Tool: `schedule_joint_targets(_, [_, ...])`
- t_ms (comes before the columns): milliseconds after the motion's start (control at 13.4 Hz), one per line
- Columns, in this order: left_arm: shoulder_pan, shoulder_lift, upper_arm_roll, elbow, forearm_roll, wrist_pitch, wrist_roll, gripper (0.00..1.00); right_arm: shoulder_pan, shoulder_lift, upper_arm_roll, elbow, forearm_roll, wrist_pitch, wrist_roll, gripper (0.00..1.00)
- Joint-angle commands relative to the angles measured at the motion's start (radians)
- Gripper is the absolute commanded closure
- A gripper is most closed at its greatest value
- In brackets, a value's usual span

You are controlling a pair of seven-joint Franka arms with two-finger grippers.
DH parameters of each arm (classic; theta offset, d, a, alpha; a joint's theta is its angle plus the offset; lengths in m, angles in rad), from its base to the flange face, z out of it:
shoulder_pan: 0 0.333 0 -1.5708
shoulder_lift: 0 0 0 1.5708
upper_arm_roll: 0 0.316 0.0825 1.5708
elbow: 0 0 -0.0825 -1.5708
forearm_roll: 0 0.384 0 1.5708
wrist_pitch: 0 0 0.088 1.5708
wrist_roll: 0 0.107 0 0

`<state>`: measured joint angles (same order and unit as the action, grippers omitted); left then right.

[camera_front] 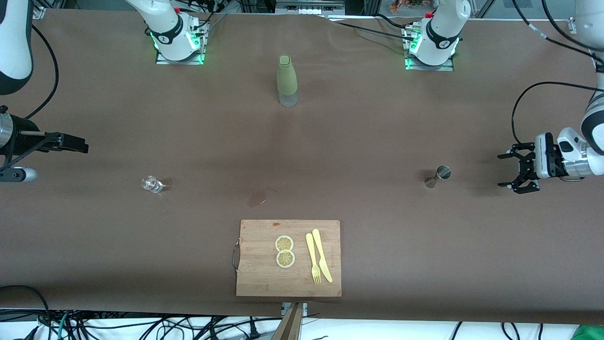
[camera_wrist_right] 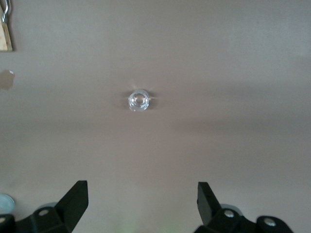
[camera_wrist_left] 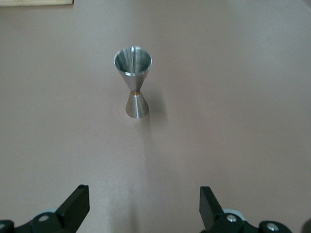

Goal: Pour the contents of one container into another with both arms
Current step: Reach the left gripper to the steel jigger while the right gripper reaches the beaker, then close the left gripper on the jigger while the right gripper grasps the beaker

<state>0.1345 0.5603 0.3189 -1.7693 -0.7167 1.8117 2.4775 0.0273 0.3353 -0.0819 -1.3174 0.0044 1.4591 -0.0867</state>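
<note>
Left gripper [camera_front: 512,174] raised over the brown table [camera_front: 377,141] at the left arm's end, fingers [camera_wrist_left: 75,208] spread wide, nothing between them; pointed toward the steel jigger [camera_front: 438,175], which stands upright on the table, well apart from the fingertips and centred in the gap in the left wrist view [camera_wrist_left: 133,81].

Right gripper [camera_front: 71,142] raised over the right arm's end of the table, fingers [camera_wrist_right: 73,201] likewise spread, nothing held; small clear glass [camera_front: 151,184] upright on the table, well apart from the fingertips, roughly centred in the right wrist view [camera_wrist_right: 138,101].

Green bottle [camera_front: 287,80] upright between the two arm bases, farther from the front camera than jigger and glass.

Wooden cutting board [camera_front: 257,274] nearest the front camera, midway along the table; on it two lemon slices [camera_front: 285,251], beside them a yellow fork [camera_front: 312,259] and yellow knife [camera_front: 322,255]; small wet patch [camera_front: 257,198] on the table between board and bottle.
</note>
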Motion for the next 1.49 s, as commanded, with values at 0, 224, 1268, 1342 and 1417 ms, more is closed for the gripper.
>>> schedule_joint_targets(0, [0.037,0.117,-0.004,0.059,-0.102,-0.069,0.158,0.0,-0.024,-0.007,-0.006,-0.061,0.011,0.064,-0.187,0.0])
schedule_joint_targets(224, [0.043,0.174,-0.006,0.068,-0.164,-0.149,0.17,0.0,-0.049,-0.012,-0.016,-0.172,0.031,0.188,-0.428,0.0])
schedule_joint_targets(1268, [0.002,0.388,-0.014,0.148,-0.495,-0.414,0.289,0.0,-0.092,0.046,-0.19,-0.675,0.814,0.618,-1.73,0.0])
schedule_joint_targets(1342, [-0.004,0.395,-0.014,0.162,-0.536,-0.414,0.306,0.0,-0.093,0.071,-0.2,-0.677,0.872,0.613,-1.818,0.0])
schedule_joint_targets(1417, [-0.009,0.403,-0.014,0.168,-0.549,-0.414,0.307,0.0,-0.096,0.092,-0.202,-0.681,0.92,0.61,-1.896,0.0])
